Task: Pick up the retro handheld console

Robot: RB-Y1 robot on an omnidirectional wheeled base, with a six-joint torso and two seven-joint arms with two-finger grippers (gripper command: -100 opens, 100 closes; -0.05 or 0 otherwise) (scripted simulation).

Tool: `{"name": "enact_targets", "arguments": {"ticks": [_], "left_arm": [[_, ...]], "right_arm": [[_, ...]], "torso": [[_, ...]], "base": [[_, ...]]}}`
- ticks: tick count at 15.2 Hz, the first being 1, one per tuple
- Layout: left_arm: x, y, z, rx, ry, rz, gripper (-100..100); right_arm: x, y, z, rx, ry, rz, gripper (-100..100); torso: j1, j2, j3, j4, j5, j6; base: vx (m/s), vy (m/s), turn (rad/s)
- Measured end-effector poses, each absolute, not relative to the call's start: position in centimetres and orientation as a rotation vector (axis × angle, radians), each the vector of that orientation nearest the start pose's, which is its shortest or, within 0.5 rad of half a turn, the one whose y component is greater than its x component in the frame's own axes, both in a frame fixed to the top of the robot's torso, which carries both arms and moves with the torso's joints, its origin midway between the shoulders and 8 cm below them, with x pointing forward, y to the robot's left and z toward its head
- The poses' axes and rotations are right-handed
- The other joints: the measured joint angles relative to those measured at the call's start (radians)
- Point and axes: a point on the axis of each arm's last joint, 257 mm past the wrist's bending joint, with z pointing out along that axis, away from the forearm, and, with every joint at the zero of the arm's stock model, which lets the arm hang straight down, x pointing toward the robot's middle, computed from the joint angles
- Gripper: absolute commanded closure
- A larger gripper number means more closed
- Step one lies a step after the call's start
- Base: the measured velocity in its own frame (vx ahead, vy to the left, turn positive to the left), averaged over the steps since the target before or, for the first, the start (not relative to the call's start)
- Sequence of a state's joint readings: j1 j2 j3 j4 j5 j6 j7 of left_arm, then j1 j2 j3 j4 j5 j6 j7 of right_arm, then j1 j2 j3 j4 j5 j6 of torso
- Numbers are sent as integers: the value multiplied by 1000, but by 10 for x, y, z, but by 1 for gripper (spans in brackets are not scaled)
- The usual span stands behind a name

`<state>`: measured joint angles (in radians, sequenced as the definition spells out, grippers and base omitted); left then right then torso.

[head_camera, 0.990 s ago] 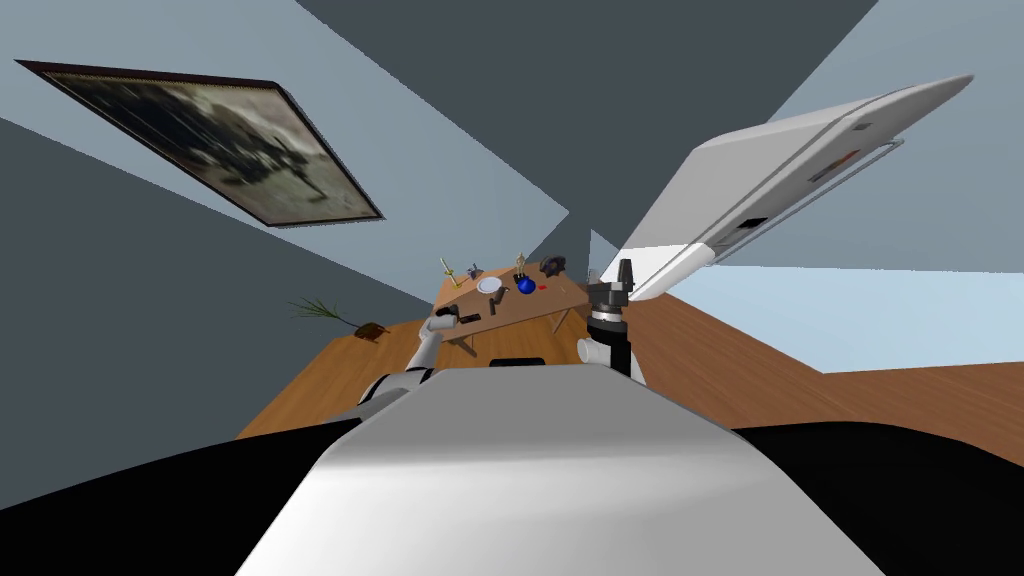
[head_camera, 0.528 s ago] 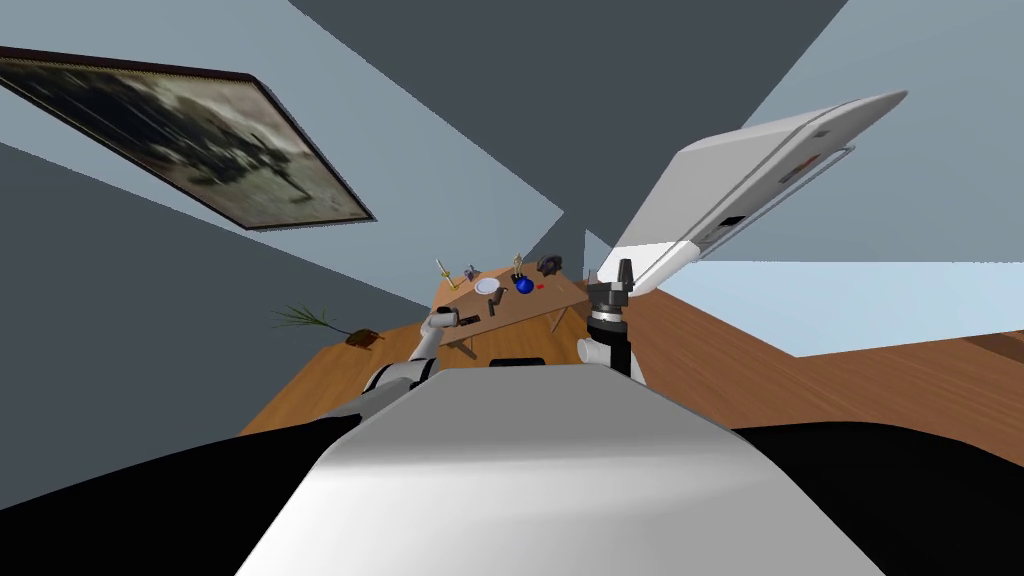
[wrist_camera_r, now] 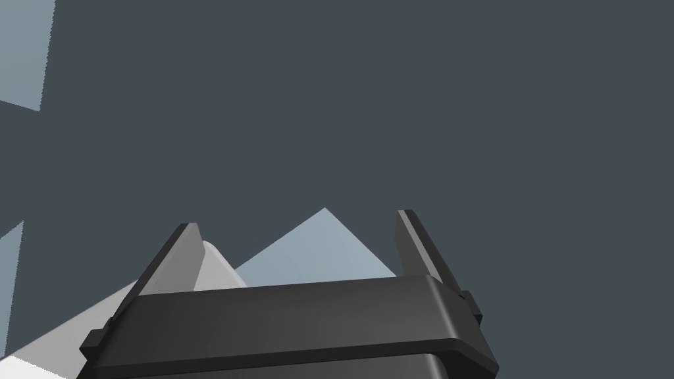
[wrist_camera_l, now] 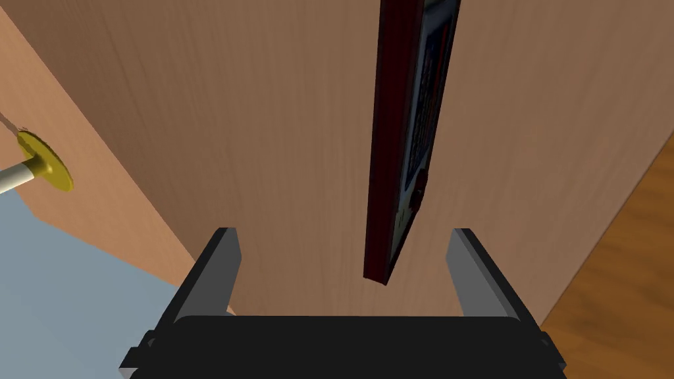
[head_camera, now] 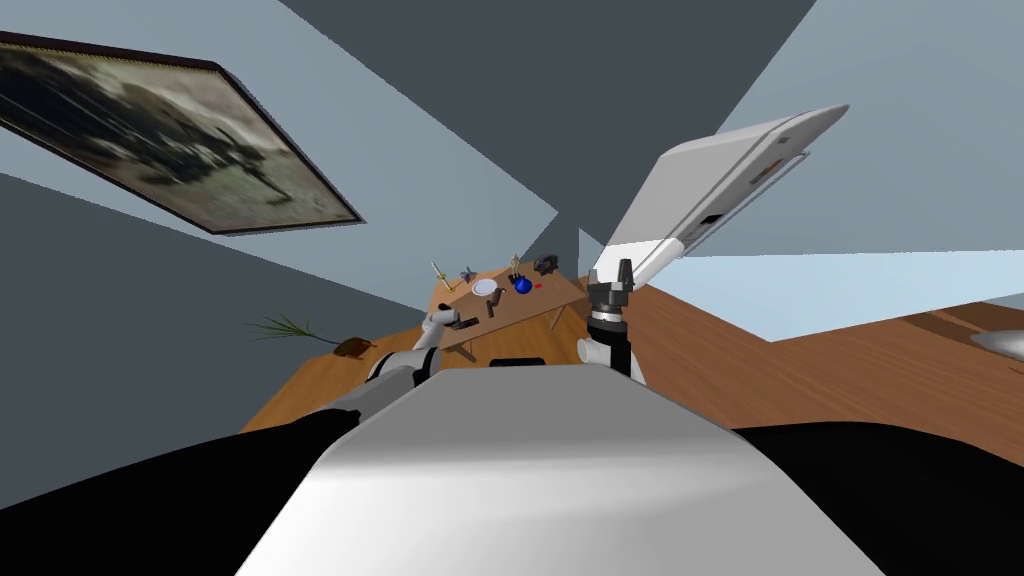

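Wood worktop (wrist_camera_l: 263, 131) under my L end effector (wrist_camera_l: 342, 233): jaws wide open, holding nothing. Dark handheld console (wrist_camera_l: 405, 131) lay on it, near end between jaws, untouched. R end effector (wrist_camera_r: 296, 220) open too, pointing up.

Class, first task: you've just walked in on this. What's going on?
The robot's left hand is down at a wooden table. It is open around the near end of a thin, dark red console lying there and has not yet closed on it. The right hand is raised, open and empty.
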<state>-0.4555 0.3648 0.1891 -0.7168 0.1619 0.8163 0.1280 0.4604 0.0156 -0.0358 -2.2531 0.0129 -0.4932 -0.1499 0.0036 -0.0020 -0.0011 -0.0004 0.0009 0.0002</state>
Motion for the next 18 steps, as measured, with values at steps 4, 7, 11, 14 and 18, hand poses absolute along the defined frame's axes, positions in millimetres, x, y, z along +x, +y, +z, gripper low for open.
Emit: {"name": "enact_targets", "arguments": {"ticks": [4,7,11,14,18], "left_arm": [[454,426,-487,-2328,1596,-209,-100],[443,418,-491,-2399,1611,-165,-100],[432,406,-494,-2474,1627,-117,-100],[423,397,-494,-2531,1641,-81,-100],[418,390,-494,-2570,1650,-55,-100]], "right_arm": [[351,-288,25,712,560,1412,0],[351,-288,25,712,560,1412,0],[351,-288,25,712,560,1412,0],[351,-288,25,712,560,1412,0],[351,-288,25,712,560,1412,0]], "torso": [[-1,-1,0,0,0,0],[0,0,0,0,0,0],[-1,-1,0,0,0,0],[0,-1,0,0,0,0],[-2,-1,0,0,0,0]], "base": [[15,39,-87],[12,49,-89],[16,38,-85],[18,42,-68],[12,20,-46]]}}
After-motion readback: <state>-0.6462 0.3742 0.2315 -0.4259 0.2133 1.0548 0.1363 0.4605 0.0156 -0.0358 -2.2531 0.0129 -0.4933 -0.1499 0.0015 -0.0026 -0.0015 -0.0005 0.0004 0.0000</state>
